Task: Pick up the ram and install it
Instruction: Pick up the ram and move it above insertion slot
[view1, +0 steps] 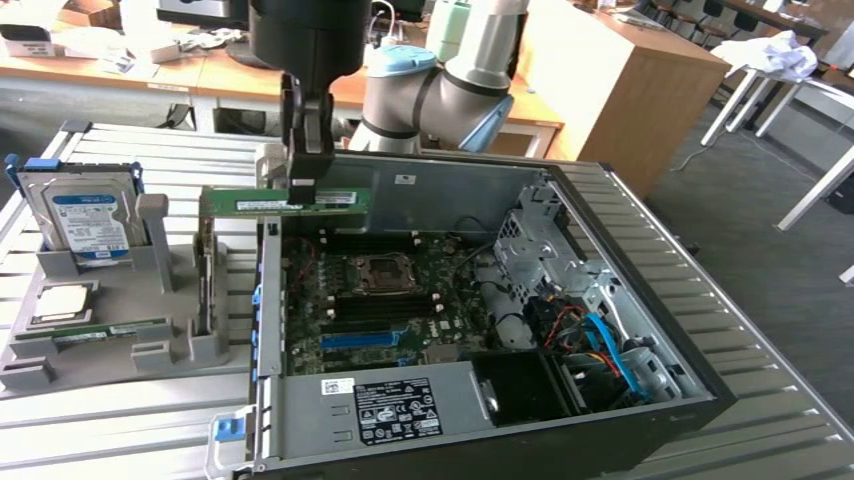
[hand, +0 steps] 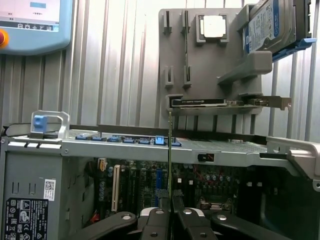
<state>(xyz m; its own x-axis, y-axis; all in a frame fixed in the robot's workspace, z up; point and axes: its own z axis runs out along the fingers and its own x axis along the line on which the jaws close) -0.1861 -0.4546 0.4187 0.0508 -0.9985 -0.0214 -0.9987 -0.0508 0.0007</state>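
The ram (view1: 254, 203) is a long green stick with a pale label. It hangs level in the air over the upper edge of the open computer case (view1: 400, 180), at the exterior view's left. My gripper (view1: 307, 190) comes down from above and is shut on the stick near its middle. In the wrist view the ram (hand: 170, 150) shows edge-on as a thin line rising from between the fingers of my gripper (hand: 170, 214). Below it lies the motherboard (view1: 441, 260) with its dark memory slots (view1: 367, 325).
A grey parts holder (view1: 160, 350) beside the case carries a blue-labelled hard drive (view1: 87, 220), a square silver processor (view1: 60, 300) and another green stick (view1: 100, 331). The power supply (view1: 387, 410) fills the case's near end. A graphics card (hand: 205, 102) rests on the holder.
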